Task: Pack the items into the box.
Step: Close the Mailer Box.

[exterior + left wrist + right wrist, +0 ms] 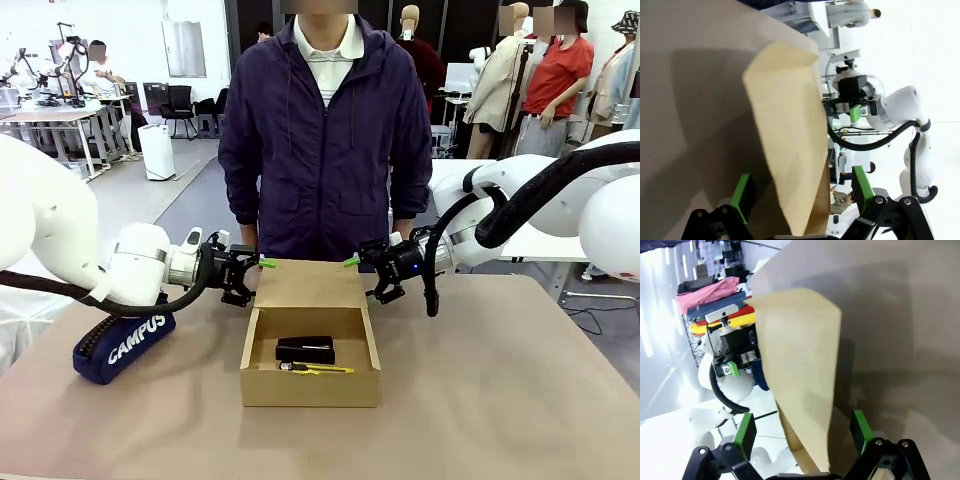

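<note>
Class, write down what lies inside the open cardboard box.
A black stapler and a yellow-and-black utility knife lie on the floor of the box. Its near wall hides the floor's front strip.

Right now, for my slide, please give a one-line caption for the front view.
Open left gripper and open right gripper flank the raised flap of the box; stapler and utility knife lie inside.

Both arms are glossy white with rounded, bulbous shells. The left arm (pixel 50 230) has a silver band at its wrist, and a black ribbed cable (pixel 150 305) sags at six o'clock beneath it. A thicker black hose (pixel 530 205) runs along the right arm (pixel 590 200). The left gripper (pixel 255 280) and right gripper (pixel 365 278) are angular black with bright green pads (pixel 743 197). At twelve o'clock, the person (pixel 320 150) wears a long-sleeved navy zip jacket (pixel 290 170) with drawcords over a white collared shirt (pixel 328 65).
</note>
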Action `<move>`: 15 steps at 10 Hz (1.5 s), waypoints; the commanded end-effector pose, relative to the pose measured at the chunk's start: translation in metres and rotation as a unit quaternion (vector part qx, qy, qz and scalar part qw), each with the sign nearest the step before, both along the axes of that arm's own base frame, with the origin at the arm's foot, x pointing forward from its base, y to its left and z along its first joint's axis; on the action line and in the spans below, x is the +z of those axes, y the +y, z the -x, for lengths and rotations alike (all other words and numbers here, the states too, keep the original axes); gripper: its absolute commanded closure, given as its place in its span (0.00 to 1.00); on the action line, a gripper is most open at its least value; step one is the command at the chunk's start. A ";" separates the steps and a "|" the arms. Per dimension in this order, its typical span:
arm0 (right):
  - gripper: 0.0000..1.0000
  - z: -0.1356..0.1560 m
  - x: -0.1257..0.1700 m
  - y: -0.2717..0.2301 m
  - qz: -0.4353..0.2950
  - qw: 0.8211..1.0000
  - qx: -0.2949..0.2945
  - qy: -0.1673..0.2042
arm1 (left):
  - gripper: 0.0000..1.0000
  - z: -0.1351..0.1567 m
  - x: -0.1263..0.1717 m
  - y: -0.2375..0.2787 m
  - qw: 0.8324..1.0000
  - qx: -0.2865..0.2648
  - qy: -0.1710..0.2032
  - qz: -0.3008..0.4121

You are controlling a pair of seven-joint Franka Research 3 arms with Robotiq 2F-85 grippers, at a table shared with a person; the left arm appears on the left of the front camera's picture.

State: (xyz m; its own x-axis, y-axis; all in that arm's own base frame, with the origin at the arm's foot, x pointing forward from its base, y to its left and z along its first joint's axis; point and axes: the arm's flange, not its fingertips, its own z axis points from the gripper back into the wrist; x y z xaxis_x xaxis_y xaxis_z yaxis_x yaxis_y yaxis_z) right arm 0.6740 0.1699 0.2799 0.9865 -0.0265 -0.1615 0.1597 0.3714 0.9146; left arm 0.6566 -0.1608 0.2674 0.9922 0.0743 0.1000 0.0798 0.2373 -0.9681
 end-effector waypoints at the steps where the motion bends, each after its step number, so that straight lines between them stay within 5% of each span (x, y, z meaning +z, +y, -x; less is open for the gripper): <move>1: 0.00 -0.006 -0.001 0.004 -0.026 1.000 0.007 -0.006 | 0.00 0.001 -0.004 -0.005 0.999 -0.019 -0.025 0.041; 4: 0.00 -0.002 0.001 0.004 -0.032 0.999 0.018 -0.017 | 0.00 0.004 -0.003 -0.011 0.998 -0.037 -0.024 0.053; 6: 0.37 0.002 0.004 0.001 -0.022 0.999 0.023 -0.037 | 0.37 0.006 -0.003 -0.009 0.997 -0.043 -0.022 0.058; 11: 0.37 0.008 0.012 -0.005 -0.032 0.998 0.015 -0.049 | 0.37 0.014 0.016 -0.010 0.995 -0.055 -0.042 0.070; 15: 0.37 0.037 0.051 -0.003 -0.025 0.993 0.035 -0.107 | 0.37 0.042 0.057 -0.013 0.990 -0.080 -0.088 0.074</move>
